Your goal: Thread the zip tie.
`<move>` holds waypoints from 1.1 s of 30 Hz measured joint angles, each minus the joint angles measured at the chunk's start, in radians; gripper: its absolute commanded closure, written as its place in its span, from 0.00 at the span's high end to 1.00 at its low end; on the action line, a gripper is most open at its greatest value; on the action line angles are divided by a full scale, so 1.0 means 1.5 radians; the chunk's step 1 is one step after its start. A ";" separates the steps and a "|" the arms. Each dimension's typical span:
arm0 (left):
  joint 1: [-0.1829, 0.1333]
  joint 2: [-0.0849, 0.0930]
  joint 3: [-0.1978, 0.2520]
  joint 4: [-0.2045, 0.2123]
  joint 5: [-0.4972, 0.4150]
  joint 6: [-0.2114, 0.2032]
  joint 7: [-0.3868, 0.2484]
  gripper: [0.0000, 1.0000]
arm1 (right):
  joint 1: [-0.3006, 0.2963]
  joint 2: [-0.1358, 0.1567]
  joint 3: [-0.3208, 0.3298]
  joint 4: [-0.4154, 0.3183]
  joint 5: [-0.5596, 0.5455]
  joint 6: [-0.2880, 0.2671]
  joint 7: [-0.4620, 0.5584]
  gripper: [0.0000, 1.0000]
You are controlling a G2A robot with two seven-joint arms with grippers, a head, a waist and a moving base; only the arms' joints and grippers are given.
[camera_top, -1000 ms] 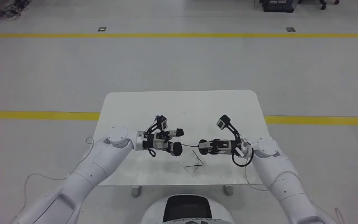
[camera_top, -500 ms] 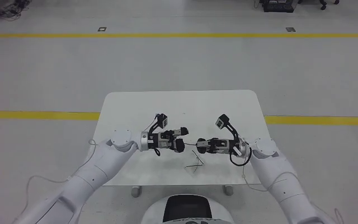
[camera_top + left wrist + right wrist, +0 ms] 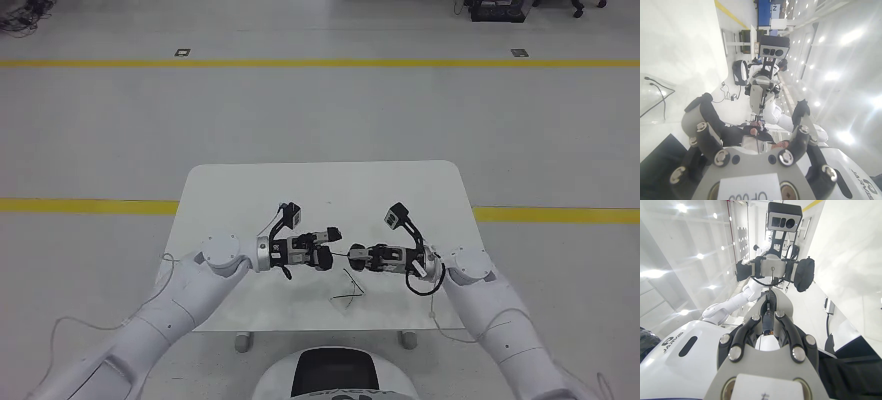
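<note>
Right jaws: clamped together on the zip tie [image 3: 772,300], pressing on the flat faces of its ribbed strap. Left jaws: spread wide apart, holding nothing. The tie spans the gap between the arms above the counter [image 3: 230,190], mid-frame in the top view, with its thin free end reaching in between the left jaws. Spare ties [image 3: 350,291] lie just below it. Handling: light, slender and springy, so the unsupported tip will probably droop. Take hold close to the tip.

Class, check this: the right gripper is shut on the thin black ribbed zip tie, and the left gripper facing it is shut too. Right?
No: the left gripper is open, jaws wide apart, as the left wrist view shows. The right gripper is shut on the thin black zip tie.
</note>
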 measured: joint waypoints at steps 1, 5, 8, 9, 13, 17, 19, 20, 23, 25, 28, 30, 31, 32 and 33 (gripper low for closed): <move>0.001 0.000 -0.001 -0.002 0.003 0.000 0.002 1.00 | 0.001 0.000 -0.001 0.001 -0.001 0.000 -0.003 0.00; 0.005 0.002 -0.004 -0.010 0.011 0.001 0.005 1.00 | 0.003 0.001 -0.005 0.006 -0.001 -0.002 -0.012 0.00; 0.007 0.002 -0.006 -0.014 0.015 0.003 0.006 1.00 | 0.004 0.002 -0.008 0.010 0.001 -0.004 -0.015 0.00; 0.008 0.002 -0.006 -0.015 0.016 0.004 0.007 1.00 | 0.005 0.002 -0.009 0.010 0.003 -0.005 -0.014 0.00; 0.010 0.002 -0.006 -0.014 0.017 0.008 0.008 1.00 | 0.007 0.004 -0.014 0.011 0.002 -0.010 -0.009 0.00; 0.009 0.001 -0.006 -0.011 0.017 0.009 0.006 1.00 | 0.008 0.005 -0.020 0.011 0.001 -0.013 -0.007 0.00; 0.009 0.000 -0.006 -0.010 0.017 0.009 0.005 1.00 | 0.008 0.006 -0.022 0.012 0.001 -0.013 -0.007 0.00; 0.009 0.000 -0.006 -0.009 0.017 0.009 0.005 1.00 | 0.009 0.006 -0.023 0.012 0.001 -0.013 -0.008 0.00; 0.008 -0.001 -0.006 -0.008 0.019 0.010 0.005 1.00 | 0.010 0.007 -0.026 0.012 0.002 -0.015 -0.008 0.00; 0.009 -0.001 -0.006 -0.008 0.020 0.010 0.004 1.00 | 0.010 0.008 -0.027 0.012 0.004 -0.016 -0.009 0.00; 0.010 -0.001 -0.006 -0.008 0.021 0.009 0.003 0.99 | 0.010 0.009 -0.030 0.012 0.006 -0.018 -0.011 0.00; 0.011 -0.001 -0.006 -0.008 0.023 0.010 0.002 0.99 | 0.011 0.009 -0.031 0.011 0.008 -0.018 -0.012 0.00; 0.011 -0.001 -0.006 -0.008 0.023 0.011 0.003 0.98 | 0.011 0.010 -0.032 0.011 0.008 -0.018 -0.012 0.00; 0.011 -0.001 -0.006 -0.007 0.023 0.011 0.003 0.98 | 0.011 0.010 -0.032 0.011 0.008 -0.018 -0.012 0.00; 0.011 -0.002 -0.007 -0.006 0.022 0.012 0.004 0.98 | 0.011 0.010 -0.033 0.010 0.009 -0.018 -0.012 0.00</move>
